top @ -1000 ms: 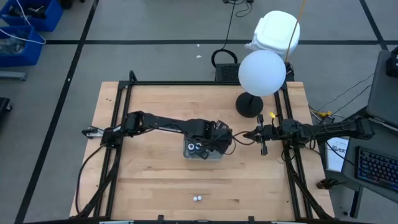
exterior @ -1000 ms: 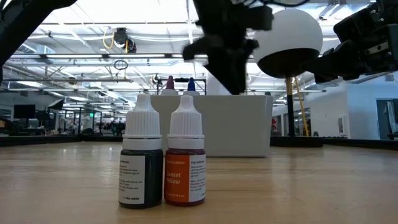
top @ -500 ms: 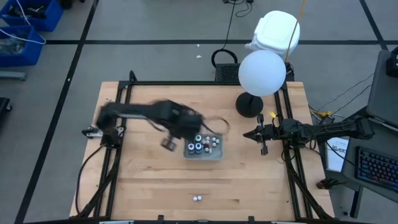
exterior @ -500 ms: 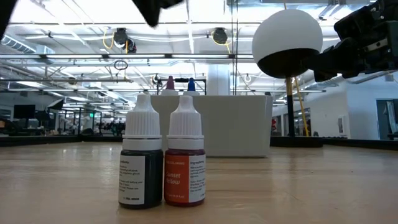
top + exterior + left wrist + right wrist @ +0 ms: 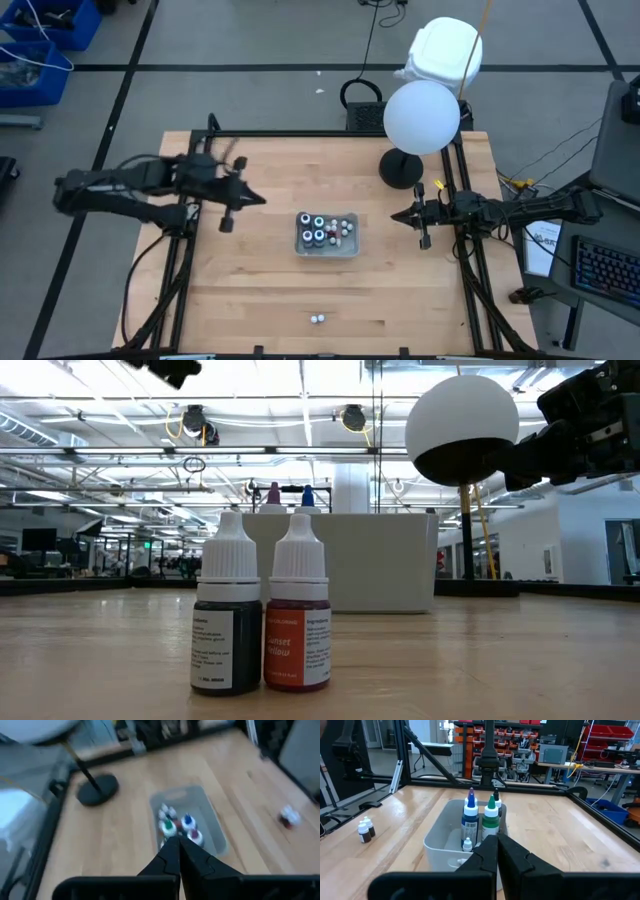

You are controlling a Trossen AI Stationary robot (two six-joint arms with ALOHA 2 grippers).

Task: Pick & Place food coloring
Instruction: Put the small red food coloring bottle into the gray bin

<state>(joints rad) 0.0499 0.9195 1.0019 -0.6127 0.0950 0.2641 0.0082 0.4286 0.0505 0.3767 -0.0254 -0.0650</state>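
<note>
Several food coloring bottles [image 5: 322,231] stand upright in the clear tray [image 5: 327,250] at the table's middle. In the right wrist view a blue one [image 5: 470,818] and a green one [image 5: 490,820] stand tallest. Two more bottles [image 5: 316,319] stand side by side on the wood near the front edge: a dark one [image 5: 228,618] and an orange one [image 5: 298,618]. My left gripper [image 5: 258,200] is shut and hangs left of the tray, holding nothing. My right gripper [image 5: 393,217] is shut and waits right of the tray.
A white globe lamp [image 5: 421,117] on a black round base [image 5: 401,168] stands at the back right. A black frame [image 5: 330,133] runs along the table's far edge and sides. Bare wood lies between the tray and the two front bottles.
My left gripper has drawn back from over the tray toward the table's left edge and has risen to the top edge of the low view. The bottles in the tray, partly covered by it before, now show in full. The two front bottles have stayed put.
</note>
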